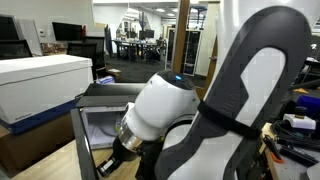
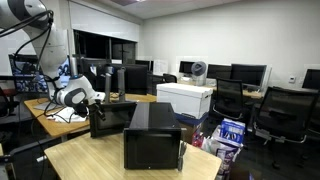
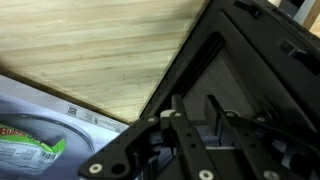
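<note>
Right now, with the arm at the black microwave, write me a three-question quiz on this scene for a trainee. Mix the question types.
1. True or false: the door of the microwave stands open.
2. What does the microwave stand on? A) a wooden table B) the carpet C) a white box
3. Fill in: the packet in the lower left corner of the wrist view is mostly ____.

Key: 1 true; 2 A; 3 green.
</note>
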